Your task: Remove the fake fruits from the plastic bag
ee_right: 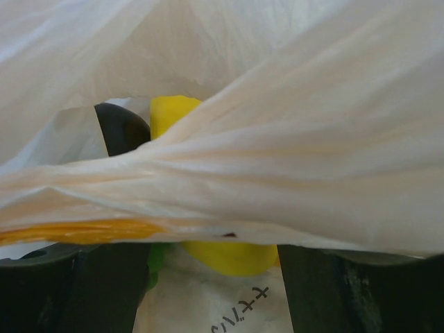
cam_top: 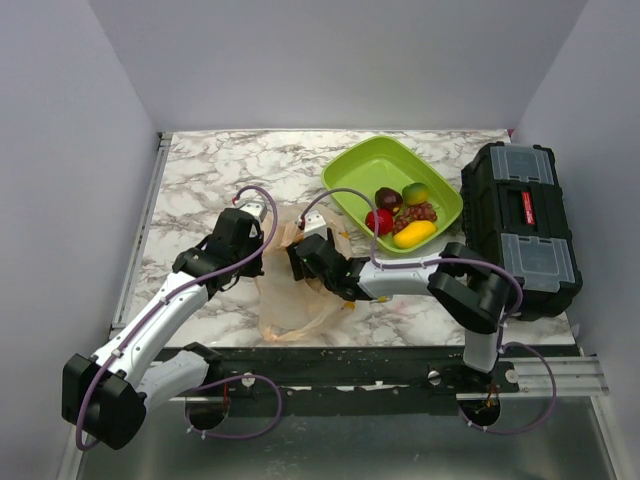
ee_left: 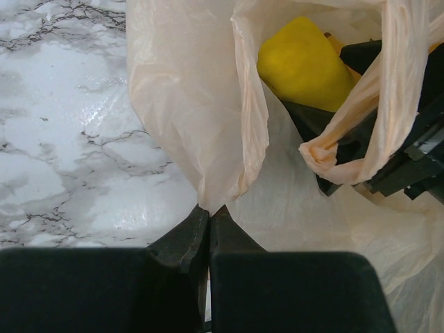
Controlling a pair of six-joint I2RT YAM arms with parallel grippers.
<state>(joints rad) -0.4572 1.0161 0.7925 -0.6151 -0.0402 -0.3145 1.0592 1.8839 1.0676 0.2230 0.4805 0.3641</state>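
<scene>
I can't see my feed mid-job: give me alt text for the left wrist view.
The left gripper is shut, pinching an edge of the thin translucent peach plastic bag, whose mouth gapes open. A matt yellow fake fruit sits inside, beside black arm hardware; white marble tabletop fills the left.

Thin crinkly translucent plastic bag (ee_left: 208,118), smooth matt yellow fruit (ee_left: 302,62), glossy marble-patterned table (ee_left: 76,152)

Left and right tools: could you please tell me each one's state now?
Left tool: closed on the plastic bag.
Right tool: spread around a yellow fruit; whether it grips cannot be told.
</scene>
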